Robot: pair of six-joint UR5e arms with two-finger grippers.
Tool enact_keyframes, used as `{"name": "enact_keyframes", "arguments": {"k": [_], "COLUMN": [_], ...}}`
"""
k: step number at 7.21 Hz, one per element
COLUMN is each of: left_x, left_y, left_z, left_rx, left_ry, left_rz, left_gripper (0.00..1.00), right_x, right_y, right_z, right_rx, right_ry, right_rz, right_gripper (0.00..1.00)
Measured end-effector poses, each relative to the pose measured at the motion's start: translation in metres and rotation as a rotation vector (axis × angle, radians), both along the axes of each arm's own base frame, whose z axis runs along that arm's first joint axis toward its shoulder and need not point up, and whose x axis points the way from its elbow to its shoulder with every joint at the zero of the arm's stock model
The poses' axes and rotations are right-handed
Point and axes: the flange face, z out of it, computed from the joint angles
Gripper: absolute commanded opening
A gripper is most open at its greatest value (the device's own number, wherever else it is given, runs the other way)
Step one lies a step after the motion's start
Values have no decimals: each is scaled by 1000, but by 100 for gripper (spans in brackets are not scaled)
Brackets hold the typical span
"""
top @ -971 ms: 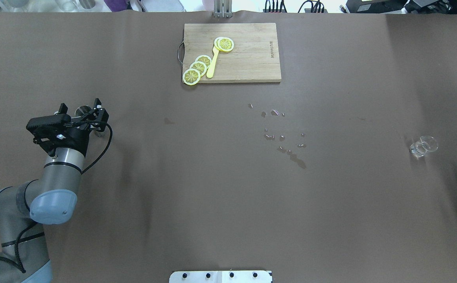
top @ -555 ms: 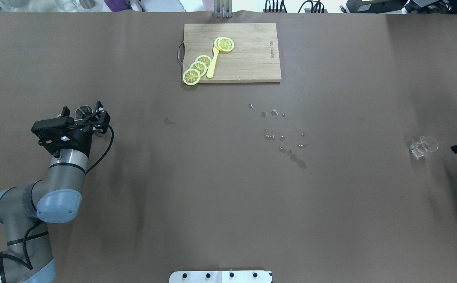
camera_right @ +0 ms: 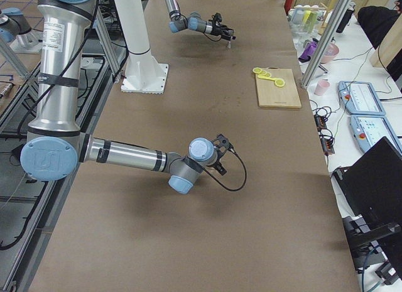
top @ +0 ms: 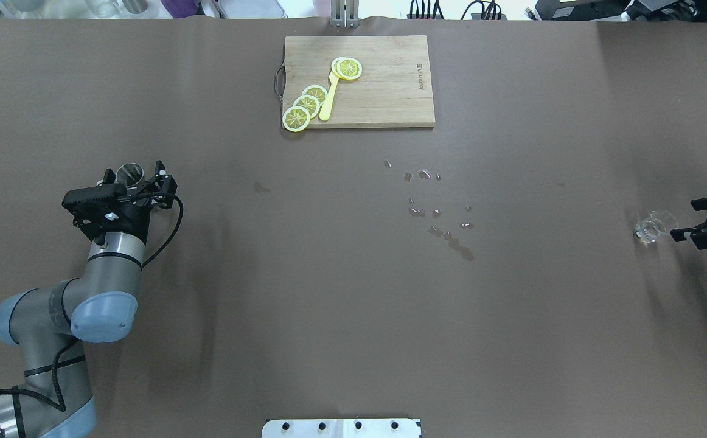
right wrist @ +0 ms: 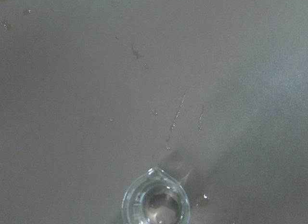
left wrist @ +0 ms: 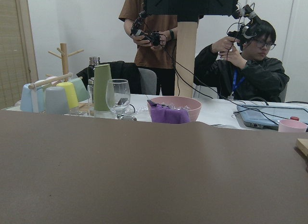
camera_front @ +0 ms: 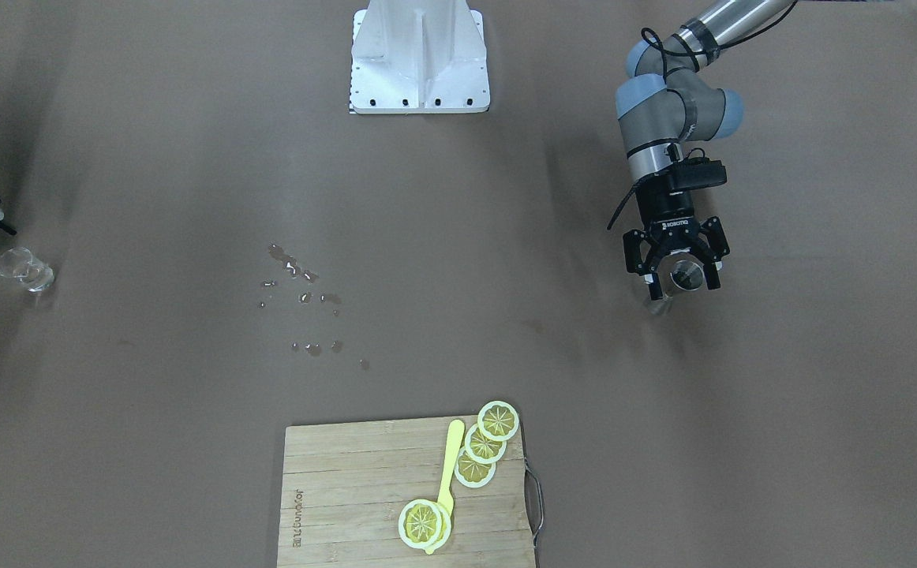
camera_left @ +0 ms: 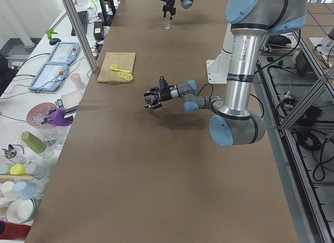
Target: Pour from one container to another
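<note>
A small clear glass (top: 129,173) stands at the table's left. My left gripper (top: 134,171) is open, with one finger on each side of the glass and apart from it; the front-facing view shows the glass (camera_front: 687,274) in the same spot between the fingers. A clear glass beaker (top: 654,225) with a little liquid stands far right. My right gripper (top: 686,220) is open just right of it, not touching. In the right wrist view the beaker (right wrist: 155,203) lies at the bottom edge. The left wrist view does not show the small glass.
A wooden cutting board (top: 390,79) with lemon slices (top: 305,104) and a yellow spoon (top: 329,97) sits at the far middle. Spilled droplets (top: 438,213) dot the table's centre. The robot's base plate (top: 341,428) is at the near edge.
My left arm has moved down, bringing its open fingers around the clear glass. My right gripper has come in from the right edge to beside the beaker.
</note>
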Motion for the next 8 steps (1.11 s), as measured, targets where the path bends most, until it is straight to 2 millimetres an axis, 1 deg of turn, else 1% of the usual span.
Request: {"name": "enact_keyframes", "arguments": {"k": [1,3,5,8], "left_x": [3,10,16,24], "left_y": [0,-2,-5,2], "left_z": [4,11,17,23], "left_rx": [-3,-5,9,17], "left_ry": [-8,-20,-32,-35], "left_rz": [2,-5,-39,-44], "left_gripper": [97,97,97,97], "right_x": [-6,-11,-17,-39], "right_y": [4,8,9,19], "right_z": [3,13,13,18], "right_rx": [25,37,33,41], "right_ry": [-4,-14,-28,-47], "right_rz": [22,59,87,102], "right_gripper": [100,100,100,100]}}
